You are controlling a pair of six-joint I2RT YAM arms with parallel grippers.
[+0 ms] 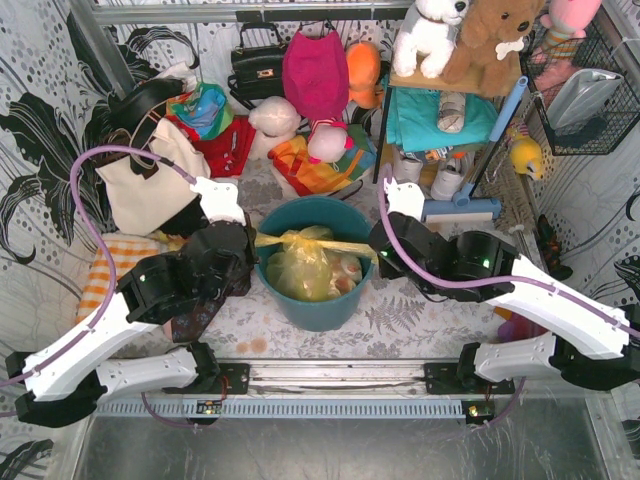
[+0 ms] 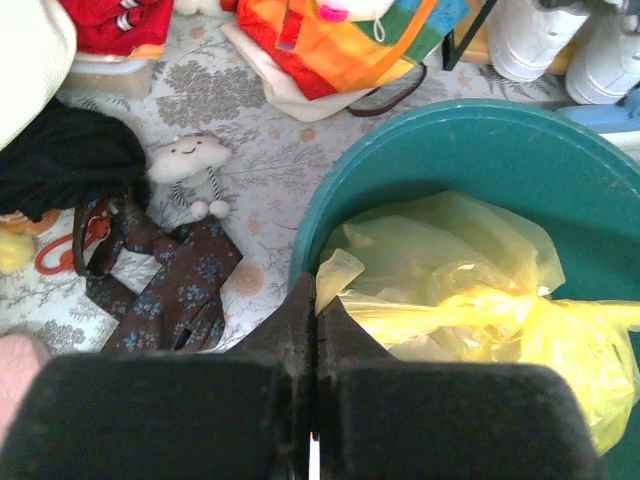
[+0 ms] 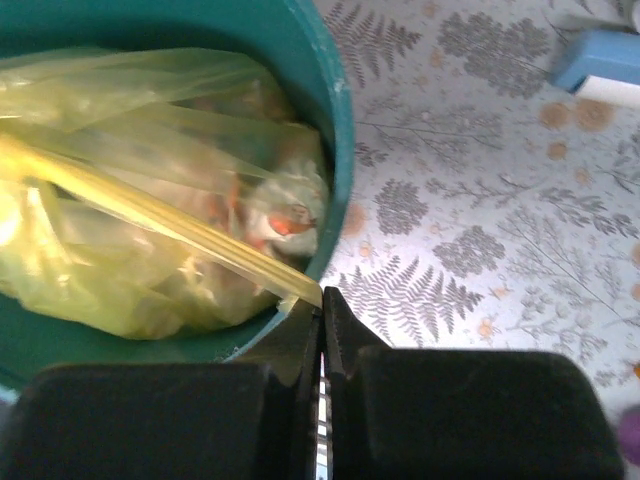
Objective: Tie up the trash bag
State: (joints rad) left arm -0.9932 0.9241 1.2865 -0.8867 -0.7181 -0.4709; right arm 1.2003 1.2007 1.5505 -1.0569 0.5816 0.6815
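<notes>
Here the left gripper has its two black fingers pressed flat together, and a crumpled yellow ear of the trash bag comes out right at their tips, so it looks pinched between them. Just ahead and to the right of those fingertips stands the teal bucket. The translucent bag sits inside it, its top gathered into a bunched twist near the middle. To the left of the same fingers, a dark flowered necktie lies crumpled on the fern-printed tablecloth, and a small smiling cloud-shaped plush lies beyond the necktie. The right gripper is likewise closed tight, clamped on a thin, stretched yellow band of the bag. From the fingertips the band runs up and to the left over the bucket's rim into the body of the bag. Orange and white contents show dimly through the plastic just inside the rim. To the right of these fingers there is only bare cloth, with a blue object at the far upper corner. Seen from above, the two grippers face each other across the bucket, one at its left rim and one at its right. The yellow band is drawn straight between them over the top of the bag.
</notes>
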